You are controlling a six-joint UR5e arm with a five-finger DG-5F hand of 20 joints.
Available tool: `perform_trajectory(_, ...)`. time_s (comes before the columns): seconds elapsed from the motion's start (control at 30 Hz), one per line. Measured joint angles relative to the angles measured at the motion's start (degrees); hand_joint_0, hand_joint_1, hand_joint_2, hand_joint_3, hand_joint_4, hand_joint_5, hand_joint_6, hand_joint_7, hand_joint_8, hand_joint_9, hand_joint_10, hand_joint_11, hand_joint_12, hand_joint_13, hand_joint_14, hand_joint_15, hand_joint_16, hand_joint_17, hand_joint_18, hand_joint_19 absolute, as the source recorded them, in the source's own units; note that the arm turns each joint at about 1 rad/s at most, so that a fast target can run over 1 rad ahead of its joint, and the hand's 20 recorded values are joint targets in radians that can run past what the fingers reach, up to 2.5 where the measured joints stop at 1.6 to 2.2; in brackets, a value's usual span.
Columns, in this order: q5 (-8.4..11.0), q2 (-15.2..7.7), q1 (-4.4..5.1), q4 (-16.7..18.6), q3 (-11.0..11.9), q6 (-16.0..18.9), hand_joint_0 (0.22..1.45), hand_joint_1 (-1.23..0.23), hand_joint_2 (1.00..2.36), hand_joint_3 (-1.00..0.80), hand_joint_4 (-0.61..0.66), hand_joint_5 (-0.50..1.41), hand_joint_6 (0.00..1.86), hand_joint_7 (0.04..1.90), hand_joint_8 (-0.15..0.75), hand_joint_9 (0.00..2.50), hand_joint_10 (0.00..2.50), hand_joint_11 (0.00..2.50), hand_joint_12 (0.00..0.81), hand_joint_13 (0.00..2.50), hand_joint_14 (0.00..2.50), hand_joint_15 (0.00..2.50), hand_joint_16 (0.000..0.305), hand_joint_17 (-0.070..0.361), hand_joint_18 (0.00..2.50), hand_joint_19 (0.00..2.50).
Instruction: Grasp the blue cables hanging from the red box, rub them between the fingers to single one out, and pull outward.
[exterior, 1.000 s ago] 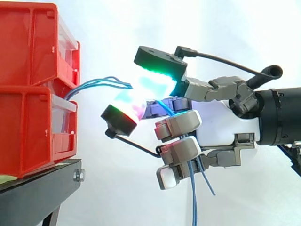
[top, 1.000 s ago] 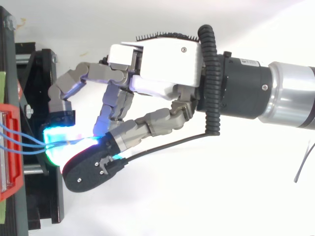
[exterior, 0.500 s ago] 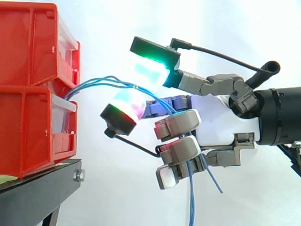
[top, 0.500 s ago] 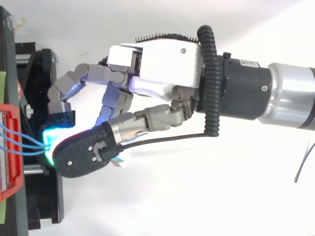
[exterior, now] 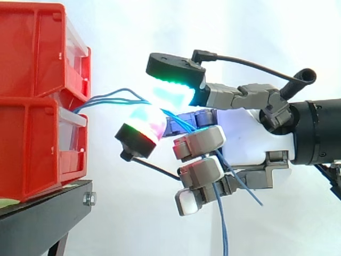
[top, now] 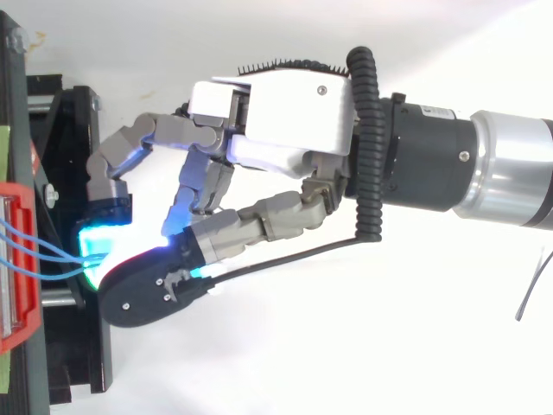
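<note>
The blue cables [exterior: 114, 98] leave the front of the red box [exterior: 37, 101] at the seam between its upper and lower drawers. They run nearly level toward the hand [exterior: 245, 133]. The hand pinches them between its glowing fingertips [exterior: 173, 95], just off the black stand [exterior: 42, 208] edge. The loose ends trail down below the palm. The box lies straight ahead of the fingertips, so the pull looks set to go along the strands, away from the box front.
</note>
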Motion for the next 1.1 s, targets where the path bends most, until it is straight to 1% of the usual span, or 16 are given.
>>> perform_trajectory(0.07,0.00,0.0,0.00,0.0,0.0,0.0,0.77,-0.89,1.01,-0.36,-0.15,-0.16,0.93,1.09,0.232,1.28,0.02,1.39,0.340,1.21,0.03,0.97,0.050,0.113,0.84,0.63)
perform_trajectory(0.2,-0.08,0.0,0.00,0.0,0.0,0.0,0.79,-0.89,1.00,-0.46,-0.18,-0.17,0.93,1.06,0.229,1.27,0.02,1.37,0.339,1.20,0.03,0.96,0.050,0.112,0.84,0.62)
perform_trajectory(0.23,-0.07,0.0,0.00,0.1,0.0,0.0,0.79,-0.88,1.00,-0.50,-0.19,-0.17,0.93,1.03,0.212,1.27,0.02,1.38,0.338,1.21,0.03,0.96,0.050,0.112,0.85,0.61)
perform_trajectory(0.3,-0.11,0.0,0.00,0.1,0.0,0.0,0.78,-0.89,1.00,-0.50,-0.17,-0.17,0.93,0.99,0.214,1.27,0.02,1.38,0.337,1.21,0.03,0.95,0.049,0.111,0.86,0.61)
perform_trajectory(0.33,-0.09,0.0,0.00,0.2,0.0,0.0,0.76,-0.88,1.00,-0.50,-0.13,-0.17,0.93,0.96,0.218,1.27,0.02,1.37,0.334,1.21,0.03,0.96,0.050,0.111,0.86,0.60)
perform_trajectory(0.37,-0.09,0.0,0.00,0.2,0.0,0.0,0.73,-0.88,1.00,-0.50,-0.07,-0.17,0.92,0.94,0.225,1.28,0.02,1.38,0.334,1.21,0.03,0.96,0.049,0.111,0.86,0.61)
perform_trajectory(0.43,-0.09,0.0,0.01,0.2,0.0,0.0,0.68,-0.88,1.00,-0.50,-0.02,-0.16,0.91,0.94,0.223,1.30,0.02,1.39,0.337,1.21,0.03,0.96,0.049,0.111,0.86,0.63)
perform_trajectory(0.47,-0.08,0.0,0.01,0.2,0.0,0.0,0.63,-0.87,1.00,-0.50,0.01,-0.16,0.91,0.92,0.240,1.31,0.02,1.38,0.344,1.23,0.03,0.96,0.049,0.111,0.85,0.63)
perform_trajectory(0.5,-0.10,0.0,0.02,0.2,0.0,0.0,0.59,-0.83,1.00,-0.50,0.02,-0.15,0.91,0.92,0.239,1.31,0.02,1.38,0.341,1.23,0.03,0.98,0.050,0.113,0.85,0.65)
perform_trajectory(0.57,-0.11,0.0,0.01,0.2,0.0,0.0,0.56,-0.81,1.00,-0.50,0.03,-0.15,0.90,0.92,0.246,1.31,0.02,1.38,0.348,1.24,0.03,0.98,0.052,0.116,0.86,0.65)
perform_trajectory(0.63,-0.12,0.0,0.01,0.2,0.0,-0.1,0.52,-0.74,1.00,-0.50,0.04,-0.15,0.90,0.92,0.266,1.34,0.02,1.37,0.362,1.25,0.03,0.97,0.054,0.122,0.88,0.66)
perform_trajectory(0.8,-0.10,0.0,0.01,0.2,0.0,-0.1,0.49,-0.64,1.00,-0.50,0.07,-0.15,0.89,0.92,0.278,1.36,0.02,1.37,0.378,1.28,0.03,0.97,0.058,0.131,0.91,0.66)
perform_trajectory(1.0,-0.11,0.0,0.02,0.2,0.0,-0.1,0.47,-0.59,1.00,-0.50,0.08,-0.15,0.88,0.91,0.281,1.37,0.01,1.35,0.389,1.29,0.03,0.97,0.060,0.136,0.93,0.67)
perform_trajectory(1.03,-0.12,0.0,0.02,0.2,0.0,-0.1,0.49,-0.56,1.00,-0.50,0.07,-0.15,0.88,0.91,0.273,1.36,0.02,1.37,0.377,1.29,0.03,0.97,0.059,0.132,0.91,0.67)
perform_trajectory(1.07,-0.10,0.0,0.01,0.2,0.0,-0.1,0.55,-0.51,1.00,-0.50,0.05,-0.15,0.88,0.94,0.242,1.36,0.02,1.38,0.353,1.27,0.03,0.98,0.055,0.124,0.88,0.69)
perform_trajectory(1.1,-0.08,0.0,0.01,0.2,0.0,-0.1,0.57,-0.51,1.00,-0.50,0.05,-0.15,0.88,0.96,0.245,1.36,0.02,1.38,0.351,1.27,0.03,0.99,0.054,0.122,0.88,0.69)
